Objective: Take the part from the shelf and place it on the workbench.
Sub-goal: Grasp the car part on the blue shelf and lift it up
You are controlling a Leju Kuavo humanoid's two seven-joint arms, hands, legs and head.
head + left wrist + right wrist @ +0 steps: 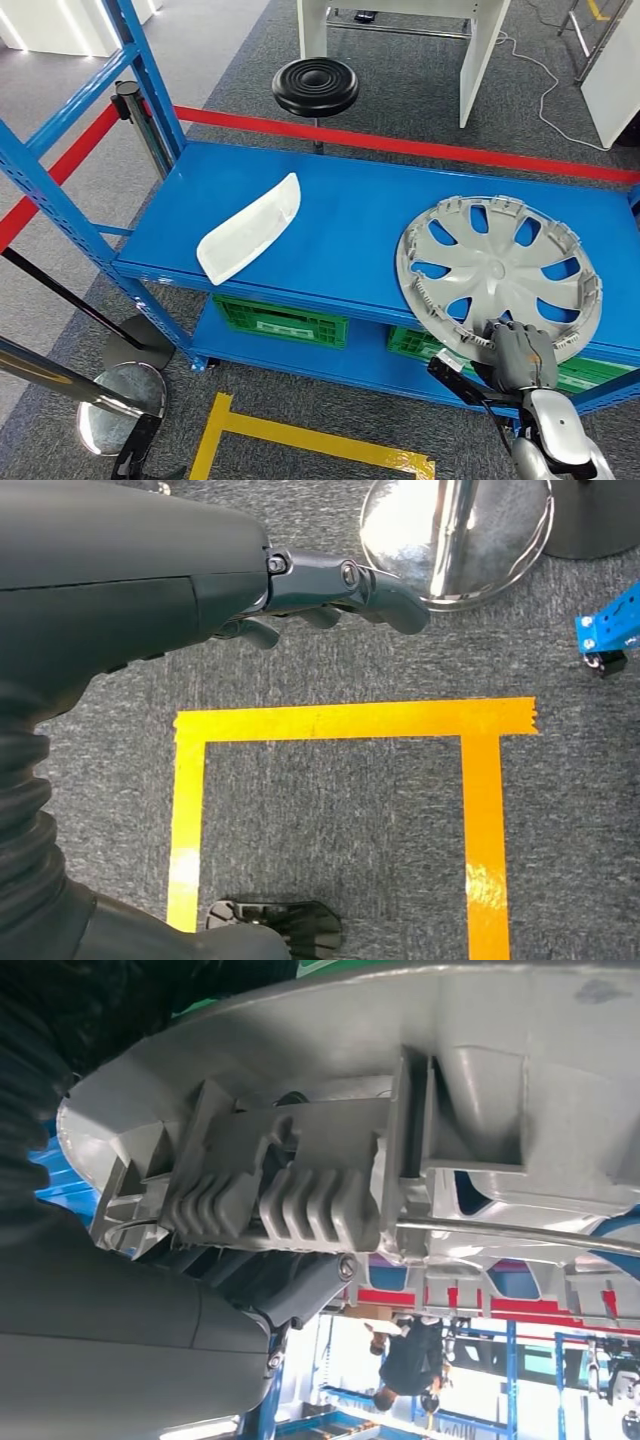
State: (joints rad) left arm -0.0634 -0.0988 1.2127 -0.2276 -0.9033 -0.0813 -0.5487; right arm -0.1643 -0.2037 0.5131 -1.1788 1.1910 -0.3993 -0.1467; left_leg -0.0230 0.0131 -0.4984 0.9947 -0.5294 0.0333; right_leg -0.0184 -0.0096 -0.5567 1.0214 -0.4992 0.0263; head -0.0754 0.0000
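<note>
Right hand (522, 356) on hubcap (498, 270) rim

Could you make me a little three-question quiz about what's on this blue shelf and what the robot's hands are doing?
1. True or false: the right hand grips the near rim of the silver wheel cover.
2. What lies on the blue shelf to the left of the wheel cover?
A. a white curved plastic part
B. a red toolbox
C. a coil of cable
3. Fill the gap: the left hand hangs over grey carpet marked with ______ tape.

Key: 1 true; 2 A; 3 yellow.
</note>
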